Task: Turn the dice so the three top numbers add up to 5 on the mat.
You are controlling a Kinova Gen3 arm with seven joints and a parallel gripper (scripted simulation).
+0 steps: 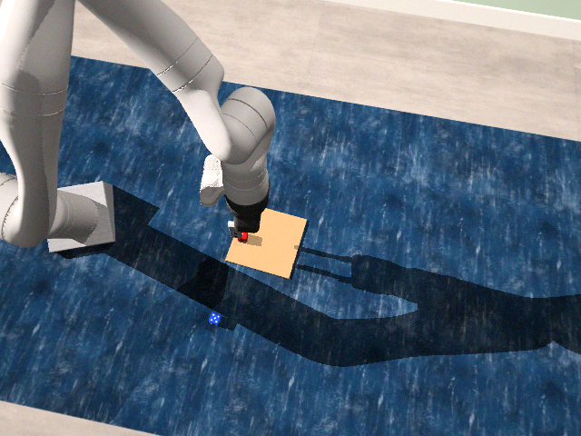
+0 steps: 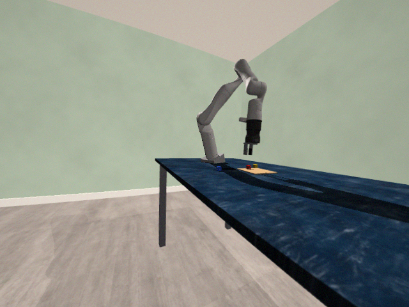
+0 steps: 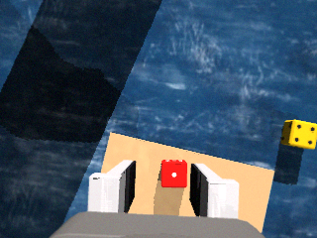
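The gripper [image 1: 237, 232] [image 2: 248, 154] [image 3: 162, 179] hangs wide and unloaded; descending misaligned, a finger could tip the red die [image 1: 242, 236] [image 2: 248, 167] [image 3: 174, 174] off its one.

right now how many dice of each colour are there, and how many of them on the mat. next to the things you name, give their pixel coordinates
Red dice: 1, on the mat [image 1: 281, 243] [image 2: 264, 171] [image 3: 233, 171]
Blue dice: 1 [image 1: 214, 318] [image 2: 218, 168], off the mat
Yellow dice: 1 [image 2: 255, 165] [image 3: 302, 134], off the mat
Total: 3 dice, 1 on the mat
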